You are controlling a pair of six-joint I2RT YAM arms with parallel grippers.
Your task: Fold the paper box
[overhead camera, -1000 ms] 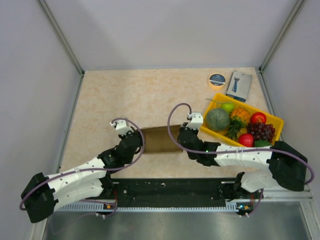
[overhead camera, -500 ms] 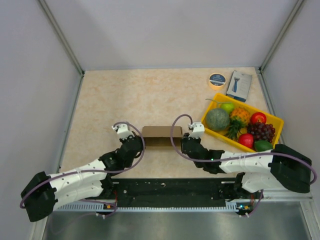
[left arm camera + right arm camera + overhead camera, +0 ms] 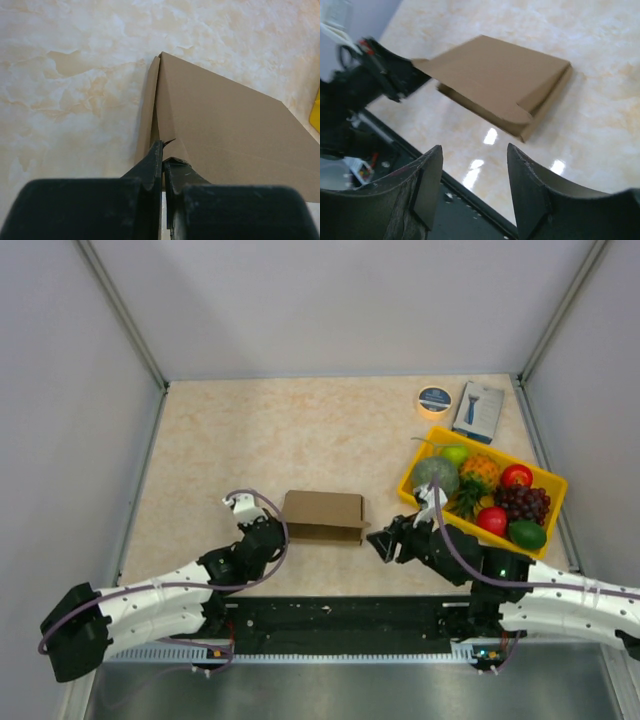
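Observation:
The paper box is a flat brown carton lying on the table between the arms, its right end flap partly loose. My left gripper is at the box's left end, shut on a cardboard edge there; in the left wrist view the gripper pinches that edge of the box. My right gripper stands open just right of the box, not touching it. In the right wrist view the gripper holds nothing, and the box lies ahead of it.
A yellow tray of toy fruit sits at the right, close behind my right arm. A tape roll and a small blue-and-white box lie at the back right. The black base rail runs along the near edge.
My right gripper opened, let go of the box and drew back to the right. The box stayed in about the same place, still held by the left gripper.

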